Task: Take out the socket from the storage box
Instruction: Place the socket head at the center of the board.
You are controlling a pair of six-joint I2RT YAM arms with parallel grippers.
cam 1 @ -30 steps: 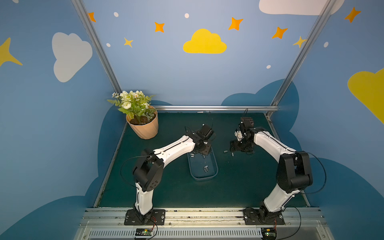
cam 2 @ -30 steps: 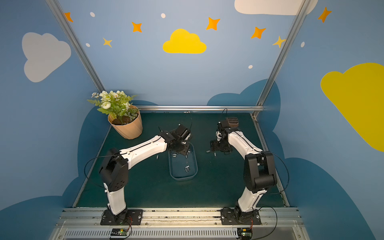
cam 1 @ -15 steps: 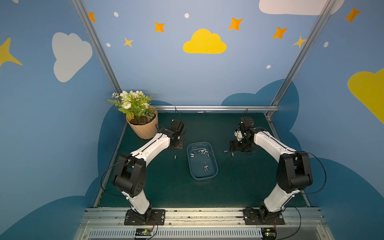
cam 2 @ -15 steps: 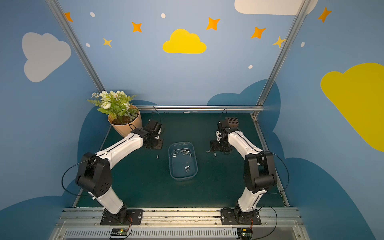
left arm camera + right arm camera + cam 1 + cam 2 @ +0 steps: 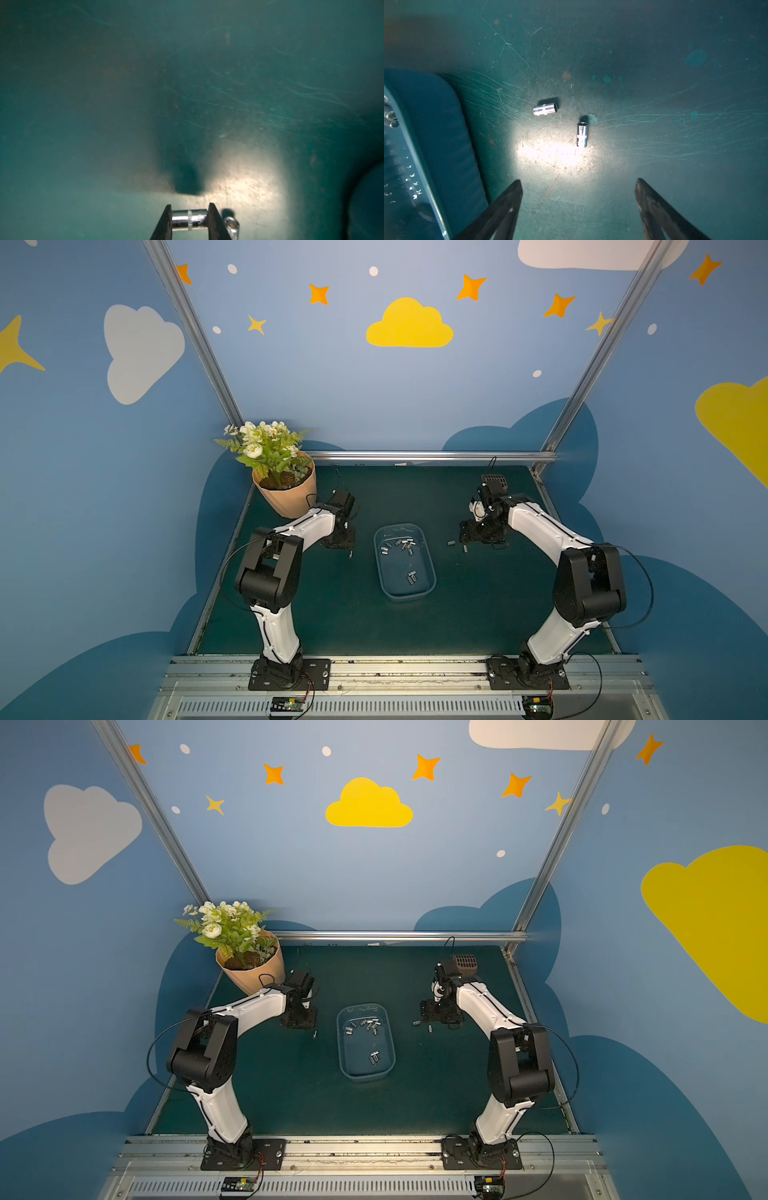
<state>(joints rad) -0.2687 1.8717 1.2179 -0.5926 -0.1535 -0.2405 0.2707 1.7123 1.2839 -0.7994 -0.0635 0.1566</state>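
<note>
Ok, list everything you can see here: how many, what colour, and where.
storage box: one, blue, middle of the mat.
boxed sockets: several, silver, inside the storage box; exact count unclear.
loose sockets: three, silver, on the mat; two right of the box, one left.
held socket: one, silver, between the left fingers.
flowerpot: one, peach, far left corner, holding a green plant.
mat: one, dark green, under everything.
arms: two, white and black, flanking the box.
left fingers: two, black, shut on the held socket.
right fingers: two, black, open above two loose sockets.
</note>
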